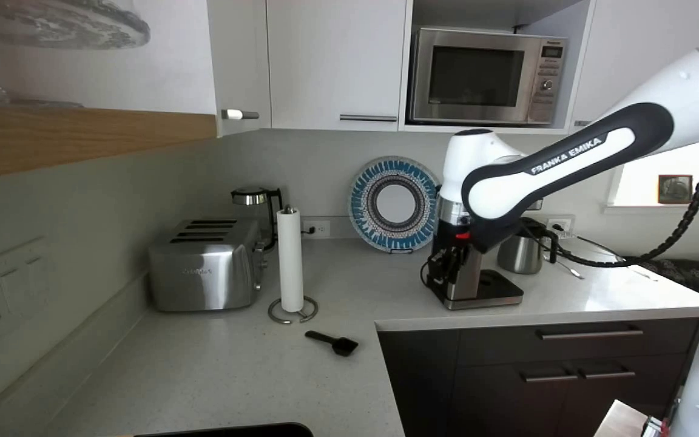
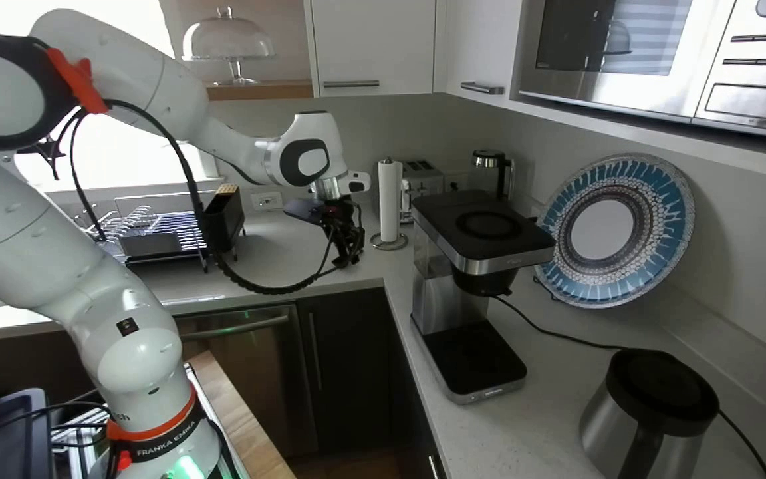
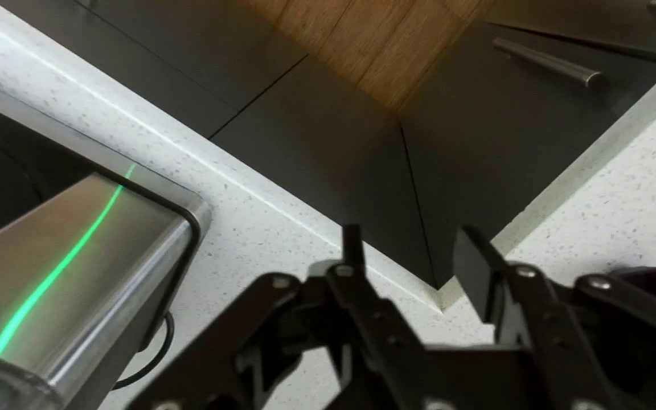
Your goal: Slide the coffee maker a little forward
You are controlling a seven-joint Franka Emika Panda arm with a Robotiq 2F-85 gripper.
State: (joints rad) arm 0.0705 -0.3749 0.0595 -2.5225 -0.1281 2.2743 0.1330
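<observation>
The coffee maker stands upright on the counter. In an exterior view its black top, silver rim, metal column [image 2: 446,303] and flat black base show. In an exterior view the arm hides its top, and the base [image 1: 495,291] and lower column show. In the wrist view its metal back [image 3: 83,256] and part of the base lie at the left. My gripper [image 3: 410,242] is open, with nothing between its fingers, pointing down over the counter's inner corner. It is apart from the coffee maker, to its left in an exterior view [image 2: 348,256], and overlaps it in an exterior view [image 1: 442,273].
A metal jug [image 1: 518,255] stands beside the coffee maker. A round patterned plate [image 1: 363,203] leans on the wall. A chrome toaster [image 1: 204,276], paper-towel roll [image 1: 290,261] and black scoop [image 1: 343,346] are on the other counter leg. A black cord [image 2: 556,334] runs behind the coffee maker.
</observation>
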